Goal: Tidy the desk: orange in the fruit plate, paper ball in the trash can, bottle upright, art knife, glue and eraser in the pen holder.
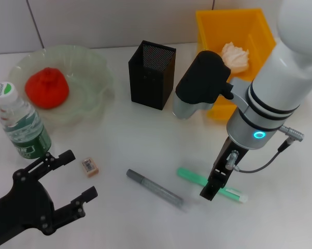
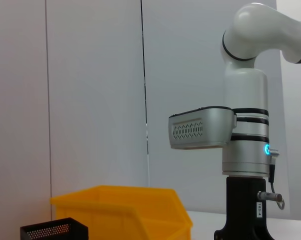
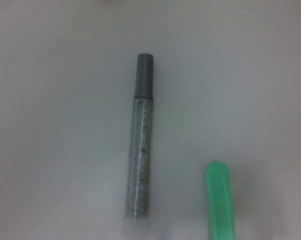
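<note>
So the right gripper [image 1: 210, 191] is hanging low over the white surface [image 1: 145, 150] at about 5 o'clock in the head view, sitting right on top of the green art knife [image 1: 195, 178], and honestly you cannot tell how its fingers are set from here. The glittery grey glue pen [image 1: 155, 189] is lying just beside it toward 9 o'clock, not touching the knife. The left gripper [image 1: 70, 176] is hovering down at 7 o'clock with its fingers spread wide and holding nothing, and the little tan eraser [image 1: 90, 166] is lying just beyond them. The bottle [image 1: 21, 124] is standing upright at 9 o'clock, the orange [image 1: 47, 88] is sitting in the fruit plate [image 1: 94, 72] at 10 o'clock, the black pen holder [image 1: 152, 75] is standing near 12, and the paper ball [image 1: 235, 57] is resting inside the yellow trash can [image 1: 254, 26] at 1 o'clock.
</note>
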Robot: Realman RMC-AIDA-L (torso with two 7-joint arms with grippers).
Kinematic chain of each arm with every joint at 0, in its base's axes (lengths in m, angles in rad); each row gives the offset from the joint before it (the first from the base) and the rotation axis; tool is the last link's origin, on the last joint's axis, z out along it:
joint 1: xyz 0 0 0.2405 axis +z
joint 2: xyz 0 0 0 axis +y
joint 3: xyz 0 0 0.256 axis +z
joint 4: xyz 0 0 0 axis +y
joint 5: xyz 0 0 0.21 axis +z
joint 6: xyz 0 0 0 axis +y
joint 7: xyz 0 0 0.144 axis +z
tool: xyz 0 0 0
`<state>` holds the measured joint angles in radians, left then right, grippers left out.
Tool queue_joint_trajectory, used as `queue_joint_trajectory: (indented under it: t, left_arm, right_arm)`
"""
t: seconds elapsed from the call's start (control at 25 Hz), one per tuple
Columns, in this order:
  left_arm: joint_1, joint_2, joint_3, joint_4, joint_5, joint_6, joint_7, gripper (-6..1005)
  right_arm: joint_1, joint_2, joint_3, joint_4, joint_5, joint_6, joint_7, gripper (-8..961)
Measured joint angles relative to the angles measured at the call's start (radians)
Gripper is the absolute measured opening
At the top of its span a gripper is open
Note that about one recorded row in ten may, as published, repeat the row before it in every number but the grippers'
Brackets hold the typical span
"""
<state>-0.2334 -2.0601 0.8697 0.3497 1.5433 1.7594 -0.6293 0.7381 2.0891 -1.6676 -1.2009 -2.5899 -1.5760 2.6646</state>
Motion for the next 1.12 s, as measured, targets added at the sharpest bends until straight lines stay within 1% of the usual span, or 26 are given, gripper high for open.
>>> queue_joint_trajectory:
  t: [0.6,0.84,1.12]
  left_arm:
    - [0.004,-0.001,0.002,0.0,0.007,0.0,0.0,796]
    - [0.002,-0.003,0.002,0.0,0.009,0.0,0.0,796]
    - [0.002,-0.003,0.002,0.0,0.009,0.001,0.0,796]
  right_arm:
    - [0.0,0.0,-0.002,0.045,0.004,0.02,0.005,664]
    - [-0.001,0.0,-0.006,0.046,0.004,0.021,0.012,513]
    - [0.0,0.0,-0.01,0.046,-0.002,0.018,0.015,515]
